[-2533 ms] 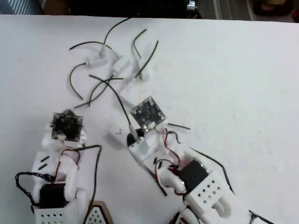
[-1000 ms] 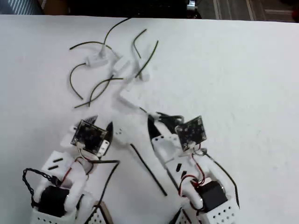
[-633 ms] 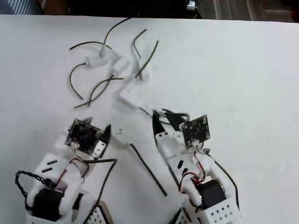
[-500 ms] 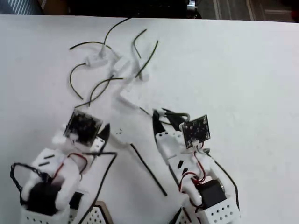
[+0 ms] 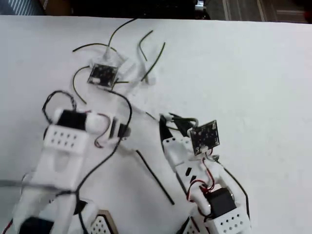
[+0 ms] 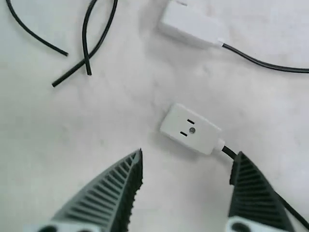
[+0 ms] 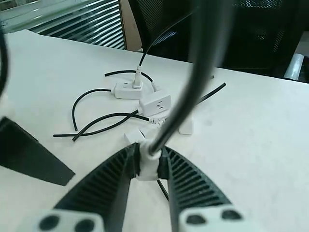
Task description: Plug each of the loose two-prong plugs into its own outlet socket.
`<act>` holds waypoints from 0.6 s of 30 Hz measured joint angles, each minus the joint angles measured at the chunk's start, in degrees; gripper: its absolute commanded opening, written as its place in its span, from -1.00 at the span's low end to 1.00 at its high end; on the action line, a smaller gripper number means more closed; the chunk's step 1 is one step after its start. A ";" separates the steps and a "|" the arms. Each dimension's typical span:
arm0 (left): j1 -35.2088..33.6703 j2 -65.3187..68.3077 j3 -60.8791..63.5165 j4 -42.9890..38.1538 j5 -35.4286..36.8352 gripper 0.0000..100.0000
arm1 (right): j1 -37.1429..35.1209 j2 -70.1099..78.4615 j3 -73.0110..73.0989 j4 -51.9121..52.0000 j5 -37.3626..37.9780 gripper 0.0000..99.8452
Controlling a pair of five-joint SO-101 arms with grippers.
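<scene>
The left pincer (image 6: 188, 162) stands wide apart, its two ribbed fingers (image 6: 120, 188) spread on either side of a white socket (image 6: 190, 129). The socket lies flat on the white table (image 6: 96, 121) just ahead of the tips, slots facing up, and neither finger touches it. A black lead (image 6: 228, 151) runs off one end of the socket and passes behind one finger. Beyond it lies another white block (image 6: 188, 24) with a black wire of its own, and a few loose black cords (image 6: 87, 43) lie well apart from both. From the high view, the left arm (image 5: 63, 141) stretches from the lower left of the frame up to the upper left. Its wrist hangs over the heap (image 5: 126, 67) of white pieces and black cords there. The right pincer (image 7: 147, 149) is clamped on a small white plug (image 7: 147, 169), fingers pressed to both its sides, and the plug's black cord (image 7: 203, 58) rises out from between them. In the high view the right arm (image 5: 195, 161) sits in the lower middle of the frame, its black tips near the centre, well apart from the heap. Farther off in the right wrist view, a far socket (image 7: 126, 89) has what looks like a plug standing in it. A second one (image 7: 157, 104) lies just beside it, its slots showing.
</scene>
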 measured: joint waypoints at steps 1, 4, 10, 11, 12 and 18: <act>0.00 3.25 -1.49 0.00 0.88 -0.40 | 0.00 0.00 0.00 0.00 0.00 -0.97; 0.00 12.48 -4.92 0.00 2.81 -0.40 | 0.00 0.00 0.00 0.00 0.00 -0.97; 0.00 25.32 -7.65 0.00 3.25 -0.40 | 0.00 0.00 0.00 0.00 0.00 -0.97; 0.00 26.55 -7.65 0.00 3.25 -0.40 | 0.00 0.00 0.00 0.00 0.00 -0.97; 0.00 27.69 -7.65 0.00 3.34 -0.40 | 0.00 0.00 0.00 0.00 0.00 -0.97; 3.52 32.62 -7.65 -0.09 4.75 -0.40 | 0.00 0.00 0.00 0.00 0.00 -0.97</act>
